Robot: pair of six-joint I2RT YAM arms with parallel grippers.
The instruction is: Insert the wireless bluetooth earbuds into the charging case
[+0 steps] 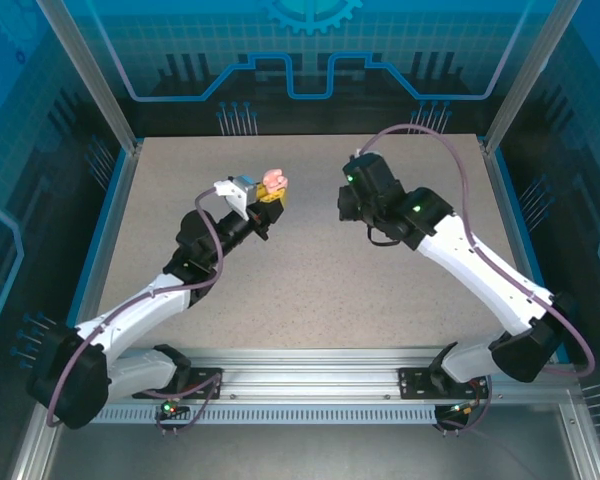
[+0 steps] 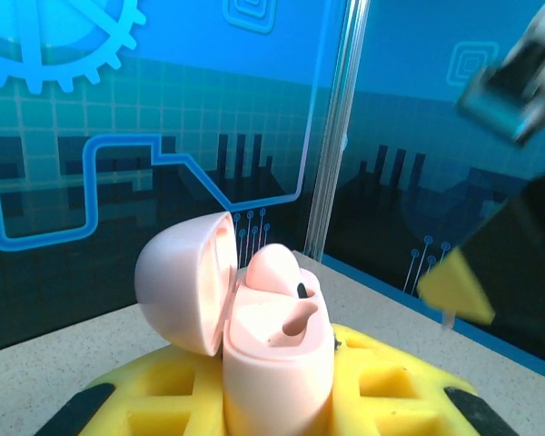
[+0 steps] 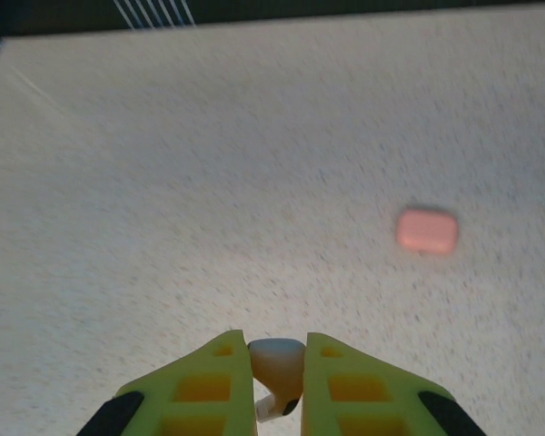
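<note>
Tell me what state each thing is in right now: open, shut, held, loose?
Charging case: lid open, one slot empty.
Pink earbud: seated in that case.
Left gripper: shut on the charging case.
Pale earbud: pinched, held above the table.
Right gripper: shut on the pale earbud.
Second pink case: closed, lying on the table.

A robotics lab cell: aluminium frame posts (image 1: 90,75), blue panels (image 1: 310,60) printed with gears and circuits, a speckled desk (image 1: 310,290), a mounting rail (image 1: 310,365).

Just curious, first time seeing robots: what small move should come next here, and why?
Probably the right claw should carry its pale earbud toward the open pink charging case in the left claw, whose near socket looks empty.
</note>
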